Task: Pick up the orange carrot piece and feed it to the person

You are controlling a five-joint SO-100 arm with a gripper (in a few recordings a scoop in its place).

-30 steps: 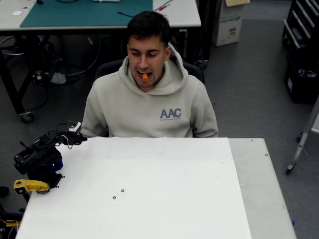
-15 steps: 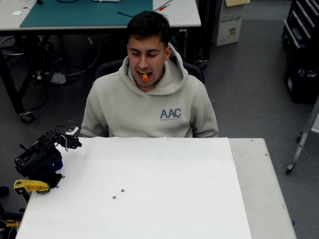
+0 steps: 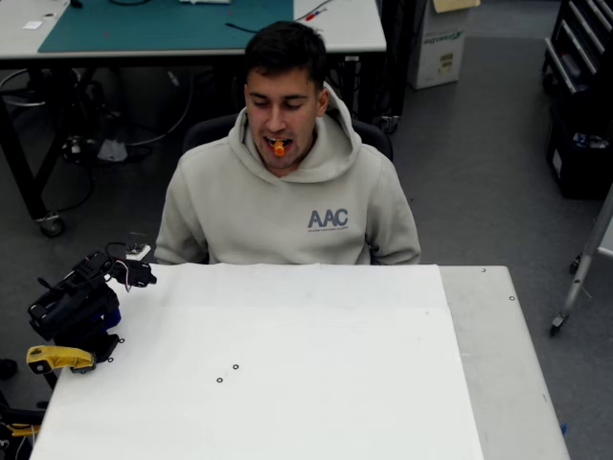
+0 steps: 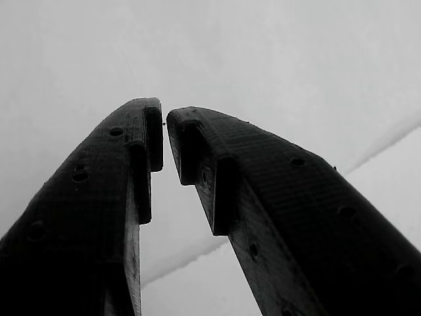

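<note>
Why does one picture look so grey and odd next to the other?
Wrist view: nearly colourless, the black gripper huge and close against a bright, featureless white table. Overhead view: evenly lit and sharp, soft shadows, colours clear, like the orange carrot piece in the person's mouth.

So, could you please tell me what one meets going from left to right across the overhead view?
Yellow clamp part → robot's hand → orange carrot piece in the person's mouth → cardboard box.
</note>
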